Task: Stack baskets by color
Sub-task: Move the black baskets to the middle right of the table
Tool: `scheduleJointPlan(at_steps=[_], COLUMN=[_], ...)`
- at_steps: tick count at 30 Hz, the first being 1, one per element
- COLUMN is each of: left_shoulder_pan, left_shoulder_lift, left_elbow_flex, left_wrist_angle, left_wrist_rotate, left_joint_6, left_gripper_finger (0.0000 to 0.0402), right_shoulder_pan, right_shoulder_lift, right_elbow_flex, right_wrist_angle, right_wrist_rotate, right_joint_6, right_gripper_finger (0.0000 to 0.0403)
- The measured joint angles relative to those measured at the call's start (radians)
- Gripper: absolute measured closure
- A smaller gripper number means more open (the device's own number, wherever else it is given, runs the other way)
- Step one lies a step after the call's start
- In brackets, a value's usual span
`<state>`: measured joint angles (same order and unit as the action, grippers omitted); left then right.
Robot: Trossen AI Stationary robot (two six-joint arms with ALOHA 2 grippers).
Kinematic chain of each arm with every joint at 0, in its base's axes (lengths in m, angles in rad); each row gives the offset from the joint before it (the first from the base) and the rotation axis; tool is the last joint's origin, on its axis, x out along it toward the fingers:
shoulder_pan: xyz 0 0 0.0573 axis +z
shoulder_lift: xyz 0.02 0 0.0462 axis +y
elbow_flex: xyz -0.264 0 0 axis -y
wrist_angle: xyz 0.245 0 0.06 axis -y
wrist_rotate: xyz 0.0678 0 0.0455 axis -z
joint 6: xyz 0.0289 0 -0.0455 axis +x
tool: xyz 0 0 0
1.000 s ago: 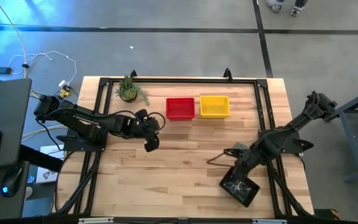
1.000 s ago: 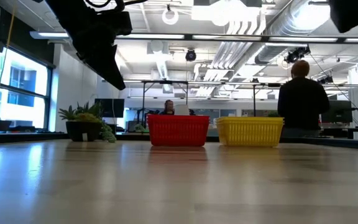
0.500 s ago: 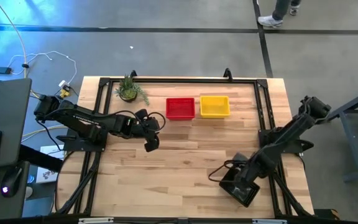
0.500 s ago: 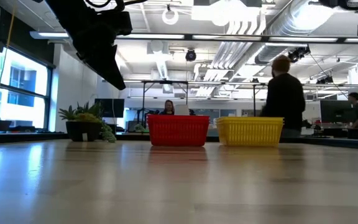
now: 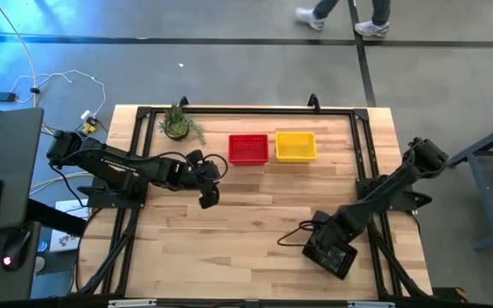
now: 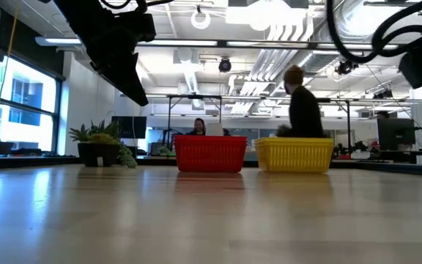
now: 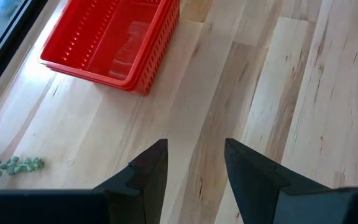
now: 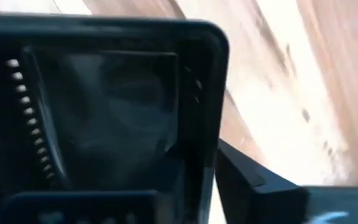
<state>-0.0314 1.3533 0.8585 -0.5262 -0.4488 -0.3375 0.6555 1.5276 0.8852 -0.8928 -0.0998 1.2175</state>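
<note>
A red basket (image 5: 248, 148) and a yellow basket (image 5: 295, 145) stand side by side on their bases near the table's far edge, their open sides up. A black basket (image 5: 332, 257) sits near the table's front right corner; its dark inside fills much of the left side of the right wrist view (image 8: 104, 106). My right gripper (image 5: 325, 242) points down onto the black basket's far-left part. My left gripper (image 5: 208, 198) hangs open above bare wood left of centre, nearer than the red basket (image 7: 114, 40), with nothing between its fingers (image 7: 194, 158).
A small potted plant (image 5: 178, 126) stands at the far left of the table. A black frame (image 5: 246, 111) runs along the table's edges. Bare wood (image 5: 255, 214) lies between the two arms. A person (image 6: 302, 103) moves in the room behind the table.
My right gripper has gone down and a little toward the table's near left, onto the black basket. The person in the room behind has walked leftward behind the yellow basket.
</note>
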Motion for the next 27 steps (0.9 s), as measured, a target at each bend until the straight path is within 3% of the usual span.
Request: scheduleJointPlan(at_steps=[6, 27], left_shoulder_pan=[0.000, 0.000], left_shoulder_lift=[0.000, 0.000], left_elbow_flex=[0.000, 0.000], left_wrist_angle=[0.000, 0.000], left_wrist_rotate=[0.000, -0.003], left_joint_6=[0.015, 0.018], left_gripper_finger=[0.0257, 0.0257], right_shoulder_pan=[-0.094, -0.571], right_shoulder_lift=[-0.001, -0.001], right_elbow_flex=[0.002, 0.010], right_wrist_angle=[0.004, 0.043], right_wrist_rotate=[0.013, 0.097], right_joint_6=[-0.196, -0.940], right_gripper_finger=[0.0395, 0.0395])
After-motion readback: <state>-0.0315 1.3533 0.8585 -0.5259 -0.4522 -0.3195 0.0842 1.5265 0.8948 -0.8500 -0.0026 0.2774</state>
